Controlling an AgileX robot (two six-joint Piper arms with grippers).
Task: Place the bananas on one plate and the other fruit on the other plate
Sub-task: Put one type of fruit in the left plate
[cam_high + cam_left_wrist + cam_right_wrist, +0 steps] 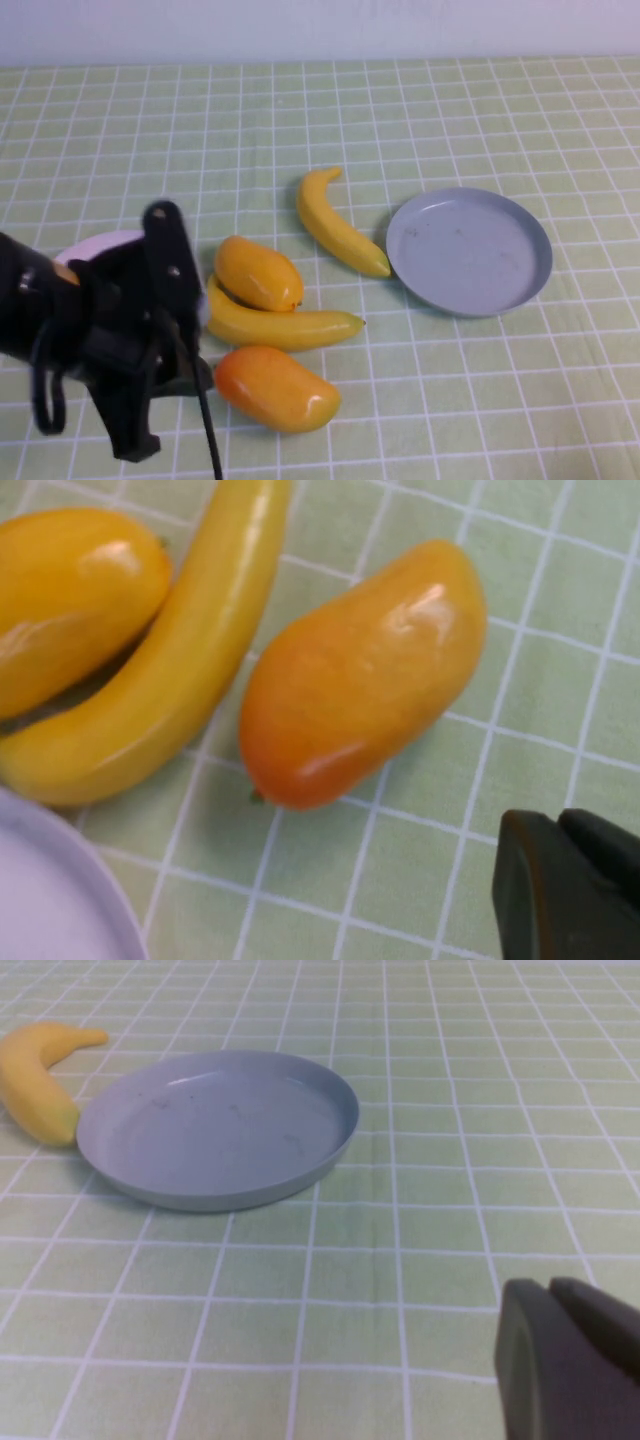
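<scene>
High view: glossy orange-yellow mango (277, 387) beside left gripper (190, 375); right gripper (570, 1360) parked.

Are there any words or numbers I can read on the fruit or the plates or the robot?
None: no view shows any words, numbers or signs.
The bananas, mangoes, grey plate and pink plate are plain.
The left hand beside a mango and the right hand near the grey plate carry no label.

Yellow bananas (338, 233) (280, 324), orange-yellow mangoes (258, 272), redder one (277, 388). Grey-blue plate (470, 250), pale pink plate (100, 244). Green tablecloth (450, 110), white grid. Black left gripper (565, 885), right gripper (565, 1360).
</scene>
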